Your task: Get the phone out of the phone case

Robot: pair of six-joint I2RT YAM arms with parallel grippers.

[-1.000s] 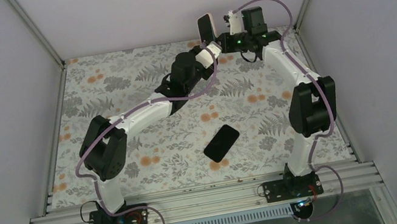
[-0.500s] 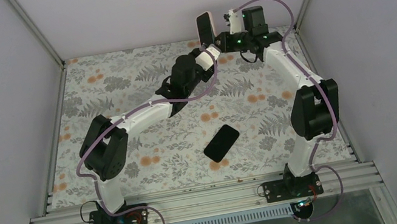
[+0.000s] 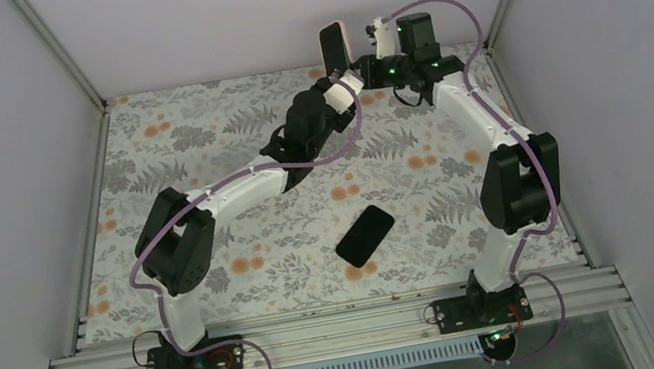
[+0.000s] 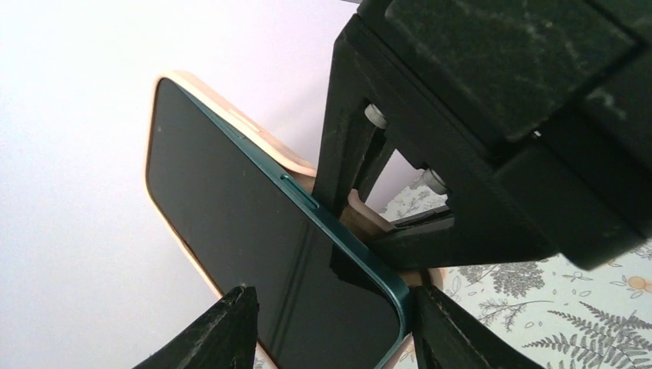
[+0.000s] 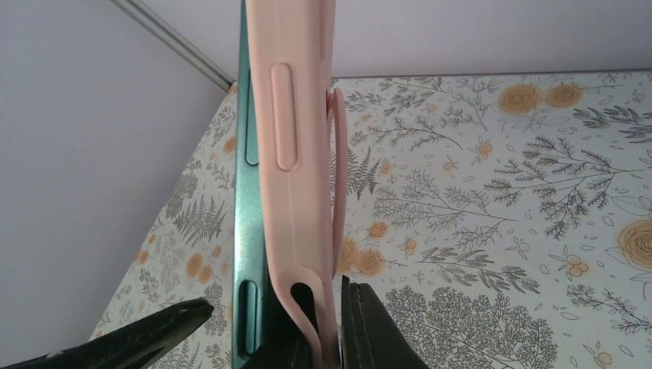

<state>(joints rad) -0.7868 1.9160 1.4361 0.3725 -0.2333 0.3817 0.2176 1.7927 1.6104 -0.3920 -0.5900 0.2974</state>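
The phone (image 4: 254,238) has a dark screen and a teal edge. It sits upright in a pink phone case (image 5: 296,154) held in the air at the back of the table (image 3: 335,45). My right gripper (image 5: 327,330) is shut on the case's lower wall, where the teal edge (image 5: 247,231) has come away from the case. My left gripper (image 4: 334,300) is open. Its fingers span the phone's lower end on the screen side. One left fingertip (image 5: 184,315) stops just short of the teal edge.
A second black phone (image 3: 365,236) lies flat on the floral table cloth (image 3: 193,137), between the two arms. The back wall stands close behind the held case. Metal frame posts (image 3: 60,49) run along the table's sides.
My left gripper has barely moved. The case has tilted a little to the left. The black phone on the table has not moved.
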